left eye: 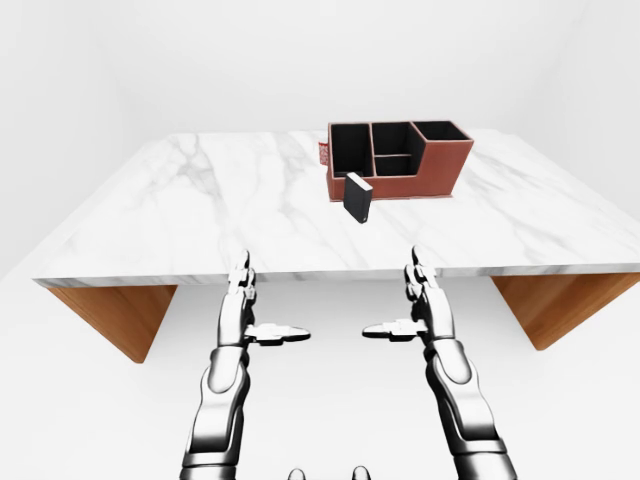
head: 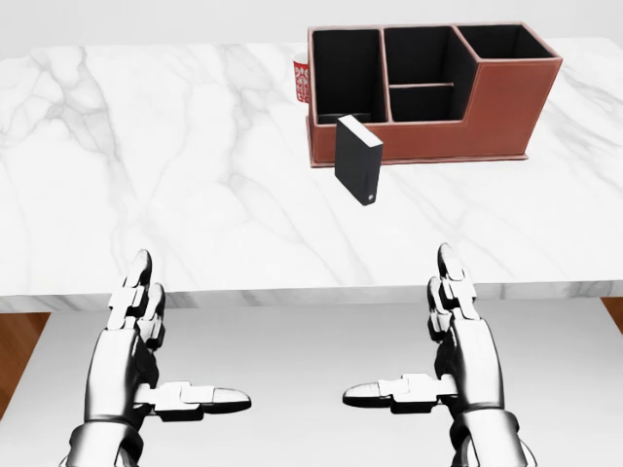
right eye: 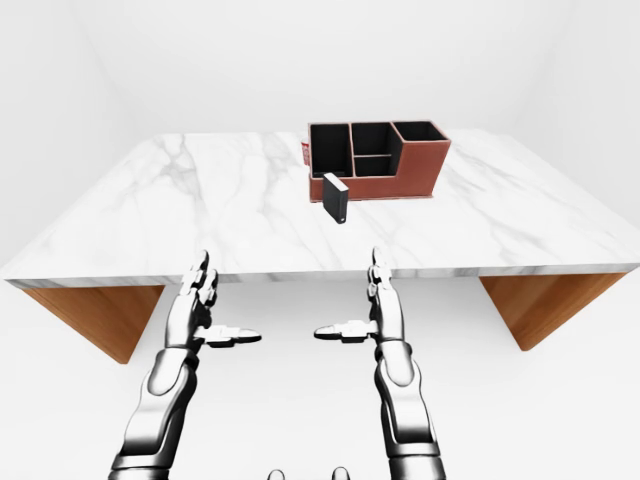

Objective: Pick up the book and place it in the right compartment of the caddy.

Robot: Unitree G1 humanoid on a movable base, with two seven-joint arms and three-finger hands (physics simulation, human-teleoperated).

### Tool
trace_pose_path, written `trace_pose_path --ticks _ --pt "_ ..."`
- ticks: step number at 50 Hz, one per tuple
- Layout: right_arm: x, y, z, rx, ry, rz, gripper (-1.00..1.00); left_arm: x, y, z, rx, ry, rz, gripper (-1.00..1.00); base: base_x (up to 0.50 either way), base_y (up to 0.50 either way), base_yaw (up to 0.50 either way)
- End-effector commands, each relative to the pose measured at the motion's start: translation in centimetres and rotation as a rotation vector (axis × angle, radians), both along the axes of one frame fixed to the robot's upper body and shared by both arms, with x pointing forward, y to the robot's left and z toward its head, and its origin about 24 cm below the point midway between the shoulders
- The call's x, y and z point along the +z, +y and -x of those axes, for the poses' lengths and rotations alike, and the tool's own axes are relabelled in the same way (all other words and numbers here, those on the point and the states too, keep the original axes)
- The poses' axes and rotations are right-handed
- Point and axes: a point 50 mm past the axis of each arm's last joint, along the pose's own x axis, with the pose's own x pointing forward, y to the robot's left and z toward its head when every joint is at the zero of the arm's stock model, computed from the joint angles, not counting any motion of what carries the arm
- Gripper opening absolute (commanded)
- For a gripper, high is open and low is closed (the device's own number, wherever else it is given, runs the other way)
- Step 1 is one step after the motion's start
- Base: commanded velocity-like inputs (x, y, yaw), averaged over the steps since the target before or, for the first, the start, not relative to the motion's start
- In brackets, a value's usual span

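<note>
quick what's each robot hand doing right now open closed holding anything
Left robot hand: open, empty.
Right robot hand: open, empty.

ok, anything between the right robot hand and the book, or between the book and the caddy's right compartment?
Nothing visible. The right robot hand is open below the table edge, with only bare marble between it and the upright book. The book stands beside the caddy; its right compartment looks open and empty.
</note>
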Motion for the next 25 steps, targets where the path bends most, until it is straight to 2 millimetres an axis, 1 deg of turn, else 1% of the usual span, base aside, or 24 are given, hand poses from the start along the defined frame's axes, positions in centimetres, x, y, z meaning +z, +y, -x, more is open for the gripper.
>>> trace_pose_path --ticks 1,4,17,19,21,25 --pt "-0.46 -0.77 -0.14 -0.005 0.016 -0.012 1.00 0.05 0.59 0.00 -0.009 -0.008 0.009 1.00 0.00 0.00 0.00" --pt "-0.43 -0.73 -0.08 -0.005 0.016 -0.011 1.00 0.34 0.31 0.13 -0.022 -0.025 -0.005 1.00 0.00 0.00 0.00" --pt "-0.46 -0.70 -0.11 -0.006 0.020 -0.011 1.00 0.10 0.38 0.03 -0.019 -0.017 -0.008 1.00 0.00 0.00 0.00" --pt "-0.79 -0.67 -0.06 -0.005 0.018 -0.010 1.00 0.15 0.36 0.04 -0.021 -0.018 -0.009 1.00 0.00 0.00 0.00" --pt "-0.45 -0.63 -0.02 -0.004 0.018 -0.008 1.00 0.16 0.37 0.05 -0.021 -0.019 -0.008 1.00 0.00 0.00 0.00" --pt "-0.42 -0.64 -0.02 -0.004 0.018 -0.008 1.00 0.15 0.27 0.12 -0.026 -0.020 -0.010 1.00 0.00 -0.04 0.00"
